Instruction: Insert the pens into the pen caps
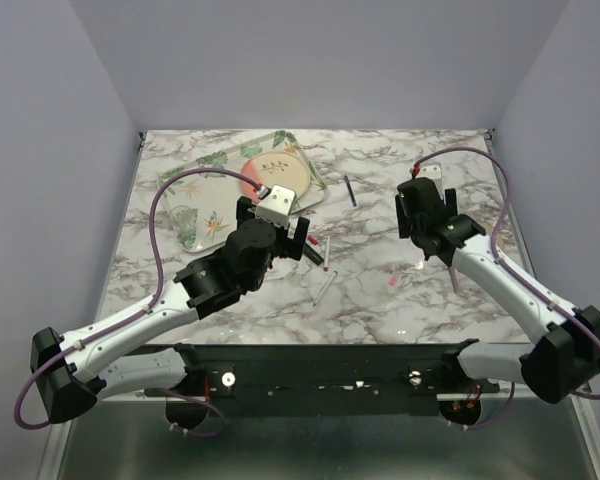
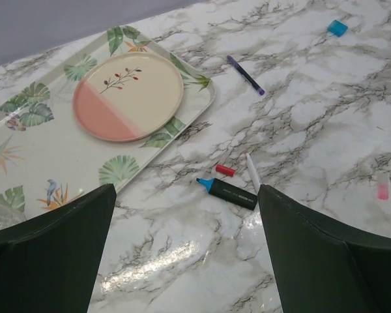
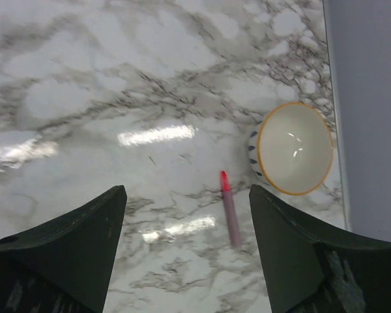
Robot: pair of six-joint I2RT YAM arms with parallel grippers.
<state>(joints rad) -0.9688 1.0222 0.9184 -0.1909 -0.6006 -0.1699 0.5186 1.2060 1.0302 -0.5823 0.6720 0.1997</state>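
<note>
**Partly out of sight**

From above, the left arm (image 1: 230,265) covers part of the leaf-printed rectangular tray (image 1: 195,215) and the round pink-and-cream plate (image 1: 280,165). The left wrist picture crops that tray. The small pink piece (image 1: 393,282) is too tiny to identify.

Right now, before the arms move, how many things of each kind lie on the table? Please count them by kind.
Pens: 5 (navy pen, dark marker, two white pens, red-tipped pen)
Caps: 3 (light blue cap, red cap, pink cap, blurred)
Tray: 1
Plate: 1
Bowl: 1
Glass: 1
Total: 12
</note>
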